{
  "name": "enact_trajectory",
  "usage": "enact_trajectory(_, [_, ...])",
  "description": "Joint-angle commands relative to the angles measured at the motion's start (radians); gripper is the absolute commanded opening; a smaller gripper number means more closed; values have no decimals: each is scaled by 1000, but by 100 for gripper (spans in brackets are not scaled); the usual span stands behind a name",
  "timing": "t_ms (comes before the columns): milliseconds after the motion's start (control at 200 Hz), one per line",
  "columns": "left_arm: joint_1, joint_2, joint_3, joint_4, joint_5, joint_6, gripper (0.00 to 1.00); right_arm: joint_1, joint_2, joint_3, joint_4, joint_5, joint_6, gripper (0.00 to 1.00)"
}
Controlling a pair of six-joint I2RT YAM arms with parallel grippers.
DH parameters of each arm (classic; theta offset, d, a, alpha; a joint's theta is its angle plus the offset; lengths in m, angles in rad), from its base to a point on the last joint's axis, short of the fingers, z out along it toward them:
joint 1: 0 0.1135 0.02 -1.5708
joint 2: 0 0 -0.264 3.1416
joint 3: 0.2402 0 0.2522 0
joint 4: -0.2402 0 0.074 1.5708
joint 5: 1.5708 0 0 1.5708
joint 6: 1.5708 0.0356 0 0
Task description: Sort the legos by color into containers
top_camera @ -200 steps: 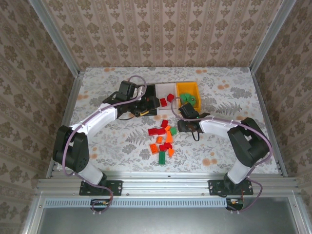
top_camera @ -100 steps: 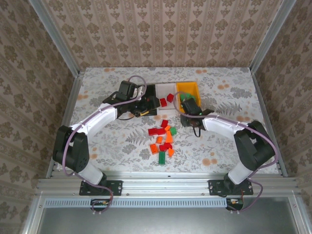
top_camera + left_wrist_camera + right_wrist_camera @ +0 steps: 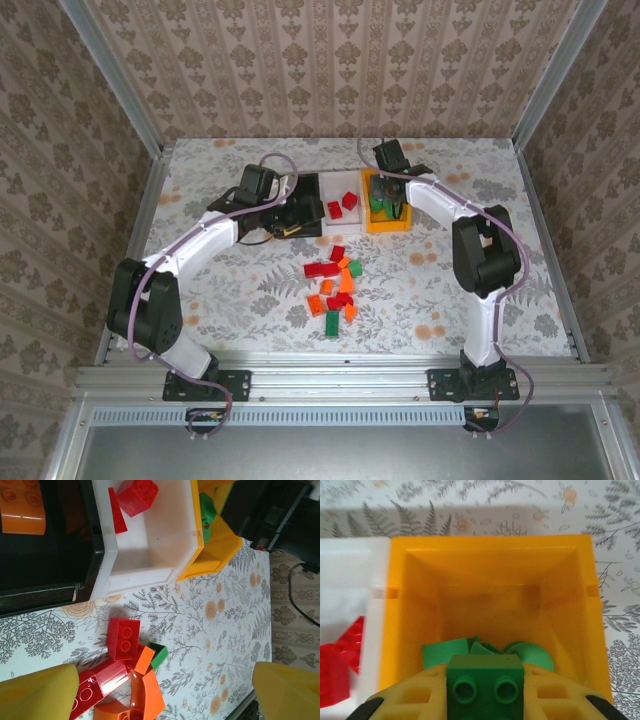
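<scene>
Right fingers (image 3: 415, 697): I am clamping a small green studded plastic brick (image 3: 485, 677) between them and hanging it over the near end of the open-topped orange-yellow plastic bin (image 3: 490, 550).

Left fingers (image 3: 35, 695): I am holding them wide, gripping nothing, over the black bin, beyond the loose pile of red, orange and green bricks (image 3: 125, 680). The pile is lying on the floral-printed counter (image 3: 250, 290), on the arm-base side of that bin.

Risks, as I am judging them:
- The green pieces already in the bin (image 3: 445, 652) are lying unevenly, one of them rounded. A hard brick dropped onto them could bounce or roll.
- The white plastic bin (image 3: 107, 565) is touching the orange-yellow bin's left wall. A skewed release could send green in among the glossy red bricks (image 3: 139, 495).
- The brick is sitting at the very tips, so it could twist as I am letting go, or cling to one pad.
- Going lower, I could clip the rim and nudge the light bin.

Materials: the bin walls are smooth, slightly glossy and straight, with a squared rim. The bricks are rigid and sharp-edged, with round studs. The black plastic bin (image 3: 45, 587), left of the white one, is holding a curved orange piece (image 3: 22, 512).
</scene>
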Motion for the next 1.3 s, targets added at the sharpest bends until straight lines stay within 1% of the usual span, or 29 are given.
enact_trajectory(0, [1,-6,28,-21,21,12,92,-11,32,86,-89,-35,-27,32])
enact_trajectory(25, [1,-5,27,-19,23,10,92,-13,39,94,-97,-36,-26,35])
enact_trajectory(65, [1,-4,26,-16,26,7,92,-12,38,96,-98,-33,-28,44])
enact_trajectory(105, [1,-5,26,-14,28,6,92,-12,27,85,-87,-32,-31,51])
enact_trajectory(160, [0,-6,26,-14,29,6,92,-12,8,78,-80,-23,-38,56])
enact_trajectory(205, [0,-10,25,-13,28,5,92,-13,-15,76,-81,-16,-42,57])
enact_trajectory(295, [1,-16,27,-13,29,6,92,-7,-83,46,-72,-7,-34,58])
enact_trajectory(390, [2,-24,28,-18,25,9,92,22,-199,-58,-34,2,-4,58])
enact_trajectory(520, [7,-38,33,-32,9,13,92,135,-356,-286,39,22,78,58])
enact_trajectory(625, [15,-53,35,-44,-10,22,92,235,-417,-442,88,49,126,58])
enact_trajectory(710, [16,-54,31,-42,-11,20,91,272,-413,-497,90,1,148,57])
enact_trajectory(880, [12,-41,26,-27,5,7,92,296,-372,-561,103,-103,151,53])
enact_trajectory(1020, [11,-39,24,-27,1,10,92,325,-339,-616,144,-183,138,54])
enact_trajectory(1210, [11,-36,26,-31,-2,12,92,335,-322,-648,181,-187,140,56])
enact_trajectory(1295, [11,-33,24,-30,-2,12,92,335,-303,-652,188,-156,147,56])
